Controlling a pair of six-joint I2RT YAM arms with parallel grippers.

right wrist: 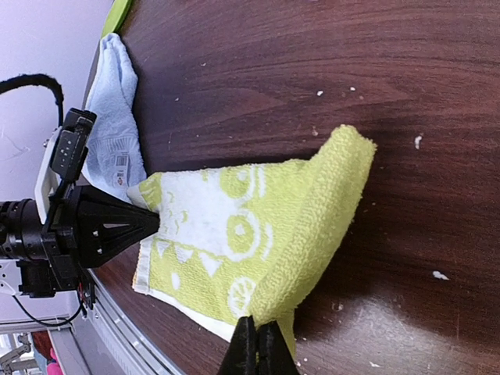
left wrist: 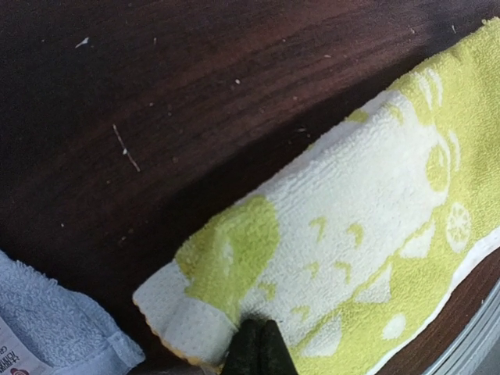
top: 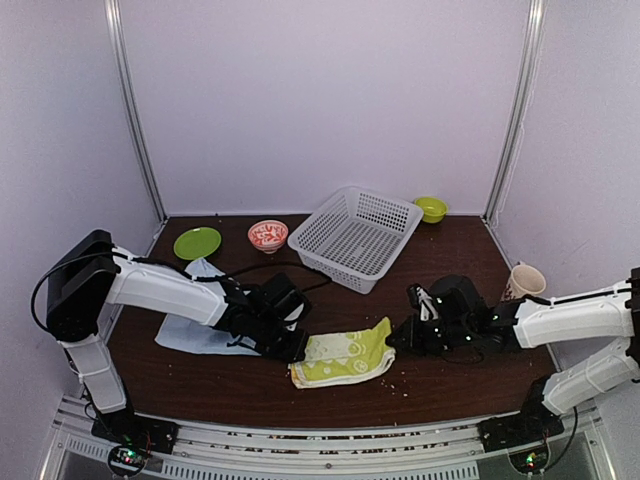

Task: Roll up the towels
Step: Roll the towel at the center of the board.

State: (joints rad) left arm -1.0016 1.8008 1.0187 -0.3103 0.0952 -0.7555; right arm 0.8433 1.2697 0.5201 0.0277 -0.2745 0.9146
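Top view, green towel [top: 345, 360]: lies folded flat on the table [top: 450, 390] near the front edge, stretched between the two claws.
Top view, blue towel [top: 195, 330]: lies spread out under the left arm, not yet rolled.
Top view, left claw [top: 290, 345]: at the green towel's left end, low on the table.
Top view, right claw [top: 395, 340]: at the right end, where a corner stands lifted.
Top view, others: basket [top: 355, 238] sits behind, plate right at the blue towel's back end.
Left wrist, left claw [left wrist: 260, 344]: fingers pressed together with no gap, pinching the green towel [left wrist: 351, 234] at its near edge; the blue towel [left wrist: 47, 328] shows in the corner, just beside.
Right wrist, right claw [right wrist: 260, 348]: fingers closed tight on the green towel [right wrist: 250, 226] corner, which is tented up off the wood.
Right wrist, left claw [right wrist: 117, 226]: its tip meets the towel's far end.
Risk, slip: each grip looks like a thin bite on an edge; a pull from either side could tug the cloth free.
Risk, skew: if the arms move unevenly, the roll could come out crooked or loose.
Risk, snag: the left claw works close to the blue towel and could drag it along.
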